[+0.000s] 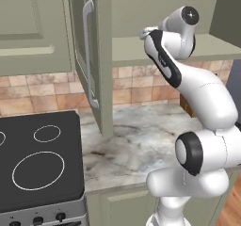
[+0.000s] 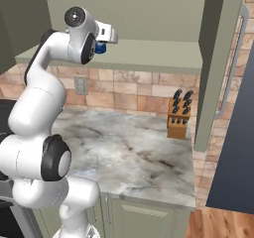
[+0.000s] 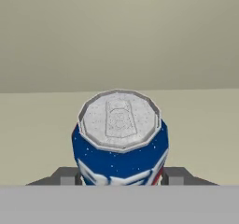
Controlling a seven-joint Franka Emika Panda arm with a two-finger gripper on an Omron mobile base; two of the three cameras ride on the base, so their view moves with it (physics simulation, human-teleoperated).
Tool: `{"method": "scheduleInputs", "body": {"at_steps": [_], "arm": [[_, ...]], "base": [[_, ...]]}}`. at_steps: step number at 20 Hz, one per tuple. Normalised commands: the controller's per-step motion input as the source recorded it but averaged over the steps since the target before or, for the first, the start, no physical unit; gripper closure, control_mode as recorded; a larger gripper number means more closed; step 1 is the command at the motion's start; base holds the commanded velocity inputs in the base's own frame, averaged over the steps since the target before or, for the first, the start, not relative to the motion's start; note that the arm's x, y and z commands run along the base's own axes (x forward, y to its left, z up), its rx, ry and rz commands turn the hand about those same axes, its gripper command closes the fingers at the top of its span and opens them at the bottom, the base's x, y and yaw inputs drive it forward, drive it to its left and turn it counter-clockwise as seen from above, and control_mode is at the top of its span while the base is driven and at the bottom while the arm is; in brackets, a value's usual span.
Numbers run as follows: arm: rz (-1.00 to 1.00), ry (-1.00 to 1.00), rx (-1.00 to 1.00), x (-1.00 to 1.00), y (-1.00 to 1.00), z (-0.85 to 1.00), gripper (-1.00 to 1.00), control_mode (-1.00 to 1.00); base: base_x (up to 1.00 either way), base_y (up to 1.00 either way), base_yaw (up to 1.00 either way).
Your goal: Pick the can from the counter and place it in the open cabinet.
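Can (image 3: 119,141) sits clamped between the two dark fingertips of the hand (image 3: 119,176), one tip (image 3: 67,176) on each side of its blue body, its silver top facing the hand camera and its long axis tilted at an angle to the line of the hand. In the right base view the can (image 2: 101,48) shows as a blue spot by the raised wrist, level with the flat shelf of the open cabinet (image 2: 149,53) and well above the desk (image 2: 129,152). The hand view shows pale shelf (image 3: 196,134) behind the can, so it looks to be over the shelf already; whether its base touches cannot be told. The next move probably turns on that small vertical gap: lower, then let go.
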Motion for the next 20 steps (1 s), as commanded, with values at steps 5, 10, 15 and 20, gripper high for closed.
{"method": "scheduleInputs", "body": {"at_steps": [5,10,15,20], "arm": [[0.00,0.01,0.00,0.16,0.00,-0.21,1.00,-1.00],[0.00,0.01,0.00,0.16,0.00,-0.21,-1.00,-1.00],[0.00,0.00,0.00,0.11,0.00,-0.13,-1.00,-1.00],[0.00,0.00,0.00,0.11,0.00,-0.06,-1.00,-1.00]], "base": [[0.00,0.00,0.00],[0.00,0.00,0.00],[0.00,0.00,0.00],[0.00,0.00,0.00]]}}
